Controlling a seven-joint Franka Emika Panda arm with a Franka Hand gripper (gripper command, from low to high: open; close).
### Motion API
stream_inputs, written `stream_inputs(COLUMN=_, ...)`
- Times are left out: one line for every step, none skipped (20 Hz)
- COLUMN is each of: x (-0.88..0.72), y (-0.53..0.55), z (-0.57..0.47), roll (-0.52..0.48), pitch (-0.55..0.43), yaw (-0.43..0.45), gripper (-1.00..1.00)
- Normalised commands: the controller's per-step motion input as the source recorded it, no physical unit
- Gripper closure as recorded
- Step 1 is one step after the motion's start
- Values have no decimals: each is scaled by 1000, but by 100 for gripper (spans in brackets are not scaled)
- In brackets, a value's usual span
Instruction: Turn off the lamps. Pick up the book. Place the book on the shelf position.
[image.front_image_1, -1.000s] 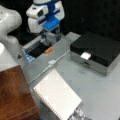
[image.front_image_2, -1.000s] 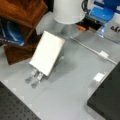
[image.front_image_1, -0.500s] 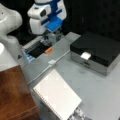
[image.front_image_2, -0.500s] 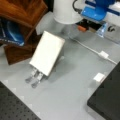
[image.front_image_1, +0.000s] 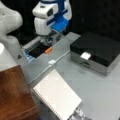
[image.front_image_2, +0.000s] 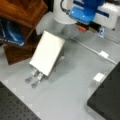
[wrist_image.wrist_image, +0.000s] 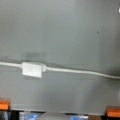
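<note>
Gripper (image.front_image_1: 50, 40) hangs over white inline cord switch (wrist_image.wrist_image: 32, 69), shifted sideways and up over last second; opening cannot be told. Large flat white book (image.front_image_1: 57, 97) untouched, well off; reddish-brown wooden block (image.front_image_1: 13, 96) holds a blue-covered book.

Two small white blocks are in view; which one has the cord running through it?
The white block beside the book's far corner sits inline on the white cord. The other white block is a cordless tab fixed to the black-topped box.
</note>
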Motion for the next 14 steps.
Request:
stream_inputs(x=498, y=-272, z=175, roll=-299, pitch=364, yaw=119, gripper=-100)
stream_inputs(x=518, y=-301, z=167, roll=-320, pitch=369, yaw=147, gripper=-100)
stream_inputs(x=537, y=-321, z=141, roll=-300, pitch=354, yaw=153, gripper=-100)
stream_inputs(x=536, y=-318, z=135, roll=-274, pitch=341, yaw=146, gripper=-100)
stream_inputs(x=545, y=-312, z=113, roll=-251, pitch=320, yaw=137, gripper=-100)
stream_inputs(x=545, y=-301, z=95, roll=-238, pitch=302, yaw=126, gripper=-100)
stream_inputs(x=545, y=-284, z=74, roll=-237, pitch=289, yaw=115, gripper=-100)
stream_inputs(x=525, y=-255, z=71, roll=-216, pitch=279, yaw=104, gripper=-100)
stream_inputs(x=506, y=-216, z=72, roll=-256, pitch=280, yaw=94, gripper=-100)
stream_inputs(x=393, y=-99, z=119, roll=-263, pitch=266, yaw=75, gripper=-100)
stream_inputs(x=398, y=-78, z=91, roll=-439, pitch=260, yaw=77, gripper=-100)
stream_inputs(x=379, y=-44, z=77, roll=-470, pitch=254, yaw=73, gripper=-100)
stream_inputs(x=357, y=2, z=52, roll=-494, pitch=201, yaw=81, gripper=-100)
stream_inputs(x=370, y=8, z=11, roll=-500, pitch=180, yaw=70, gripper=-100)
